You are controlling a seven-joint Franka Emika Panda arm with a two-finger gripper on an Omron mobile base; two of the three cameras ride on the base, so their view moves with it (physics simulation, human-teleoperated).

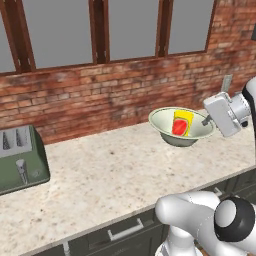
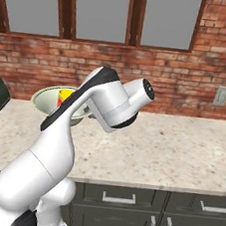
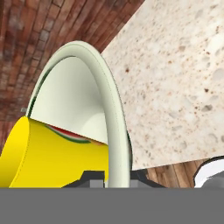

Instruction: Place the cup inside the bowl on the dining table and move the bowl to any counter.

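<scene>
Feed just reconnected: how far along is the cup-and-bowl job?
Done: the cup sits inside the bowl. In hand: the gripper is shut on the bowl's rim, finger tips either side of it in the hand view, bowl tilted over the counter by the brick wall. Left: whether it rests on the stone yet I can't tell; setting down and letting go remain.

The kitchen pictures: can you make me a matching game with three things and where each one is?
Things:
1. small yellow cup with a red patch
2. dark green toaster
3. wide pale green-white bowl with a cream rim

Places:
A. at the left end of the beige speckled stone counter
B. clamped by its rim in the robot's pincer, over the counter
C. inside the bowl

Pairs: 1-C, 2-A, 3-B
</scene>
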